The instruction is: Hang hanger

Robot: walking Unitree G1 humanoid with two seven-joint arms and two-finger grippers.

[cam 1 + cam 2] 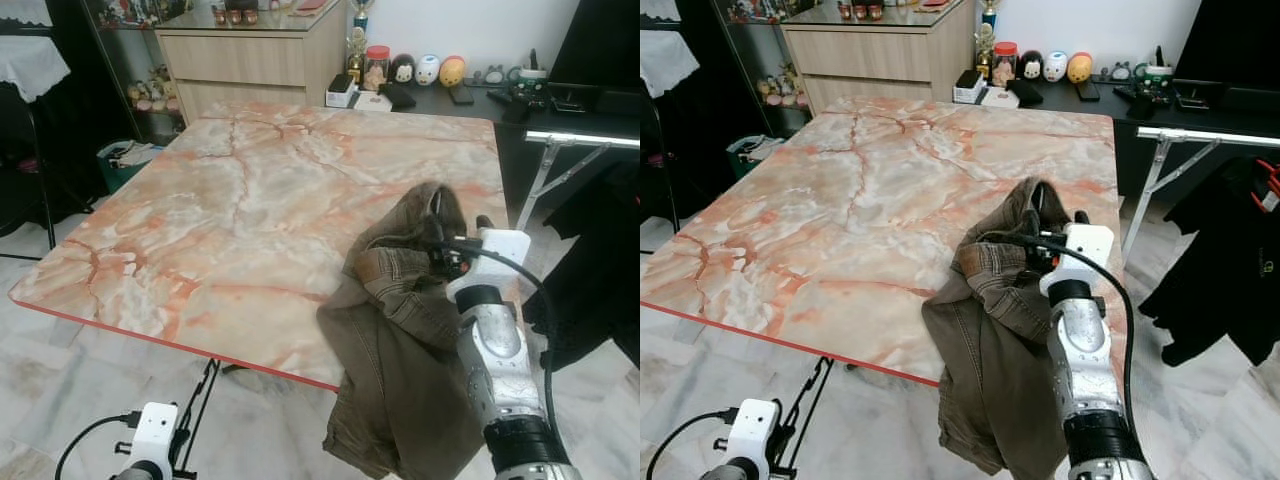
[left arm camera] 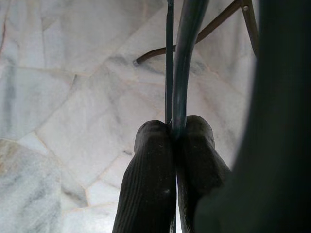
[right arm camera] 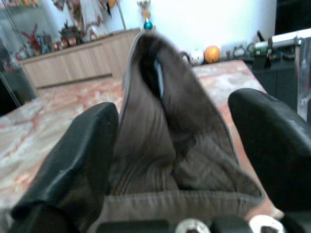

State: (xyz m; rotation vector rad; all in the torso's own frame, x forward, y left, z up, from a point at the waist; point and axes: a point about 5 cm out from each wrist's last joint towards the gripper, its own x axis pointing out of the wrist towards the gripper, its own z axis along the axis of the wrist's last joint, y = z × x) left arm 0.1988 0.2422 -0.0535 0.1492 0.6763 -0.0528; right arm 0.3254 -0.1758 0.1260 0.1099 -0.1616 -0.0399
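Note:
Brown trousers [image 1: 400,330] lie crumpled on the near right corner of the marble table [image 1: 230,200], with the legs hanging over its edge. My right gripper [image 1: 455,225] reaches into the raised fold at their top. In the right wrist view its black fingers [image 3: 87,145] stand open on either side of that fold [image 3: 165,126]. My left arm [image 1: 150,440] hangs low beside the table's front edge. Its gripper [image 2: 177,131] is shut on the thin dark teal hanger [image 2: 187,58] above the floor.
A silver clothes rail [image 1: 580,140] stands right of the table with a black garment [image 1: 600,270] hanging from it. A wooden cabinet [image 1: 250,60] and a dark shelf with small figurines [image 1: 430,70] are behind the table. The floor is pale marble tile [image 1: 60,400].

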